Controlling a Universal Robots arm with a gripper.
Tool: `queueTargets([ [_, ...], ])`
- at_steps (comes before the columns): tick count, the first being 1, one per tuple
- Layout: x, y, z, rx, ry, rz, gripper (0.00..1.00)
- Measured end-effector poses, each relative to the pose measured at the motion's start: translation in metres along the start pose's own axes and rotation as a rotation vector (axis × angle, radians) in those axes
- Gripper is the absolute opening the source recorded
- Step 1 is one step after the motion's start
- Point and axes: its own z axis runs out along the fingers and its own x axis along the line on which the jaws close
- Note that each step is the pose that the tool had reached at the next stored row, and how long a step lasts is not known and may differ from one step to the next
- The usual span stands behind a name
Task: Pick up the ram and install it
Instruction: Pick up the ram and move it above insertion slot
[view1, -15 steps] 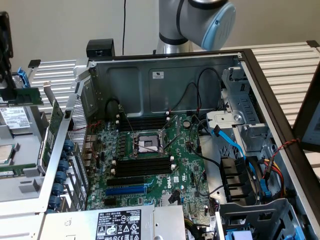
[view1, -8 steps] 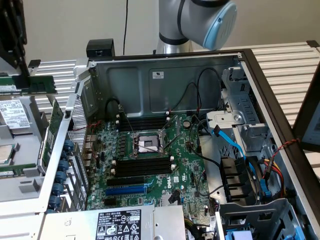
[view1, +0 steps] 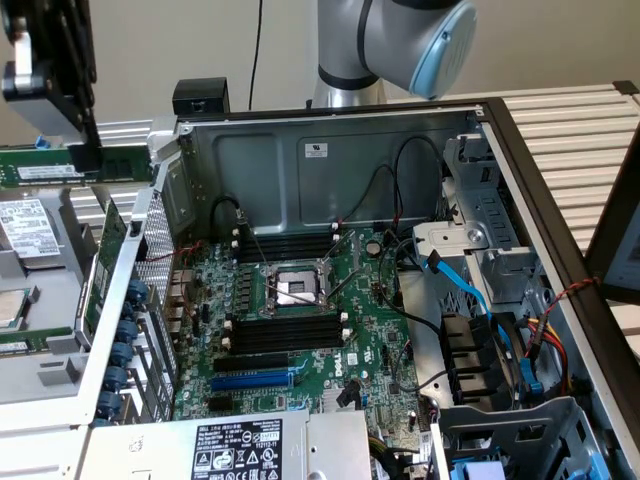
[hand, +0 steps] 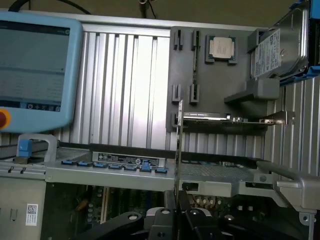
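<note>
end effector (view1: 88, 158) pinched on ram (view1: 40, 171) | ram level between its fingers, outside computer case (view1: 270, 185)

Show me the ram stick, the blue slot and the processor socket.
ram stick (view1: 50, 171), exterior view, on its pale label.
blue slot (view1: 254, 381), exterior view, middle of its length.
processor socket (view1: 297, 290), exterior view, its metal centre.

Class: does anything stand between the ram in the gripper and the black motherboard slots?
Yes. The ram, clamped by the gripper, hangs outside the case. The case's perforated metal side wall rises between it and the black slots.
</note>
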Motion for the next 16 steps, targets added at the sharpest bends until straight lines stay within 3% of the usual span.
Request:
queueTargets([
  [16,0.003,-0.0726,-0.0019,0.0017,-0.0027,-0.002,0.13],
])
